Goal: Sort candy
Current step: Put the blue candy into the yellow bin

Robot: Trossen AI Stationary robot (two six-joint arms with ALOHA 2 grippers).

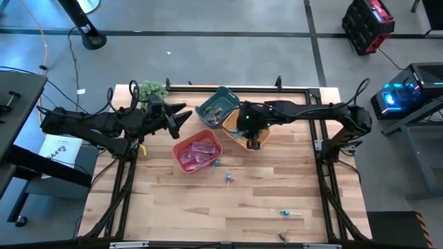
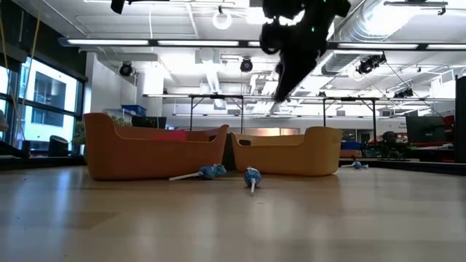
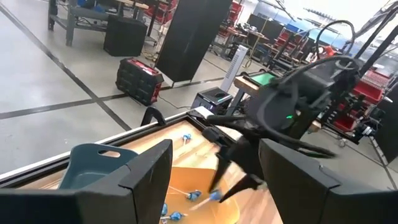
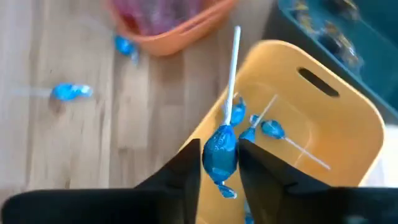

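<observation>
Overhead, the right pincer (image 1: pixel 253 142) is seen above the near edge of the orange bin (image 1: pixel 232 135), and in its own wrist view a blue-wrapped lollipop (image 4: pixel 221 152) is held between its two dark fingers (image 4: pixel 186 168), the wrapped head pinched and the white stick pointing away over the bin. Inside the orange bin (image 4: pixel 348 137) a few more blue lollipops (image 4: pixel 268 129) are seen lying with their sticks crossed. Just beside it stands the teal bin (image 1: pixel 217 105), in which small brownish pieces (image 1: pixel 211 109) are gathered. The red bin (image 1: pixel 197 151), nearer the front of the bench (image 1: pixel 228 204), is filled with pink wrapped packets (image 1: pixel 199 150).

Loose lollipops are left on the wood: one (image 1: pixel 216 163) touching or just beside the red bin, one (image 1: pixel 228 178) a little farther forward, and one (image 1: pixel 288 213) well apart toward the front right. Another small piece (image 1: pixel 282 236) lies at the front edge; its kind cannot be told.

The left pincer (image 1: pixel 181 117) is held wide with nothing in it, raised just left of the teal bin, beside a green leafy plant (image 1: pixel 151 90) at the back of the bench.
</observation>
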